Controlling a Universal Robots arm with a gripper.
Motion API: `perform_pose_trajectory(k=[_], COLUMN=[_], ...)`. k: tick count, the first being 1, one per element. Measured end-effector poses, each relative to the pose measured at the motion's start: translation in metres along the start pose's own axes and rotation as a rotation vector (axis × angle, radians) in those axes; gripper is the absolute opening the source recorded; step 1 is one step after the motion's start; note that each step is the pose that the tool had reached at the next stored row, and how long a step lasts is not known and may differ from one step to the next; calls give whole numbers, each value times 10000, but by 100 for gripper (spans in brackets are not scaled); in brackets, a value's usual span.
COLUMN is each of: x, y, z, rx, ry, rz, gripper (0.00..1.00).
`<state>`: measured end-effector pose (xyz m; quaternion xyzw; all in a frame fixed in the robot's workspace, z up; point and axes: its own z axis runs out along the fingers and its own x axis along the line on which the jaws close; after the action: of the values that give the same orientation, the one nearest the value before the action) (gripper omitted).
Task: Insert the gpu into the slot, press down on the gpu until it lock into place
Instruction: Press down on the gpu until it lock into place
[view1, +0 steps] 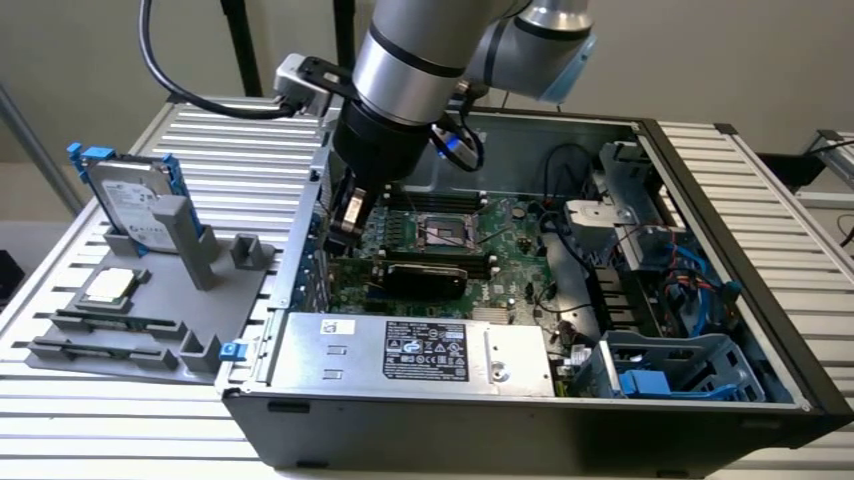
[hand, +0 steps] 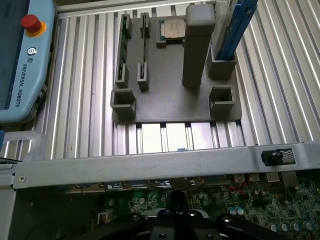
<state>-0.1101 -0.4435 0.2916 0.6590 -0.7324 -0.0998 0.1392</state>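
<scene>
The gpu (view1: 420, 274), a flat black card with a dark shroud, sits edge-down on the green motherboard (view1: 514, 255) inside the open case, just behind the silver power supply. The blue slot is hidden, possibly under the card. My gripper (view1: 351, 220) hangs at the case's wall on the exterior view's left, above the board's edge and a short way up-left of the card, apart from it. In the wrist view the gripper's black body (hand: 172, 222) is over the board's edge (hand: 150, 202), with the case's wall (hand: 150, 162) just beyond.
A silver labelled power supply (view1: 414, 350) fills the case's front. The CPU socket (view1: 445, 232) lies behind the card. Cables and a blue drive cage (view1: 667, 370) crowd the exterior view's right. Outside stand a grey fixture (hand: 170, 95) holding a hard drive (view1: 134, 195) and a teach pendant (hand: 22, 60).
</scene>
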Motion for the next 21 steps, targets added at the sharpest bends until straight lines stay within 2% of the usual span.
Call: perform_pose_trajectory(k=[3,13,21], x=[-5,-32,-46], y=[-2,0,1], z=[-1,1,0], rx=[-9,-53,-80], ry=[-43,-243,-353], rz=[126,707,1109], gripper=[11,11,11])
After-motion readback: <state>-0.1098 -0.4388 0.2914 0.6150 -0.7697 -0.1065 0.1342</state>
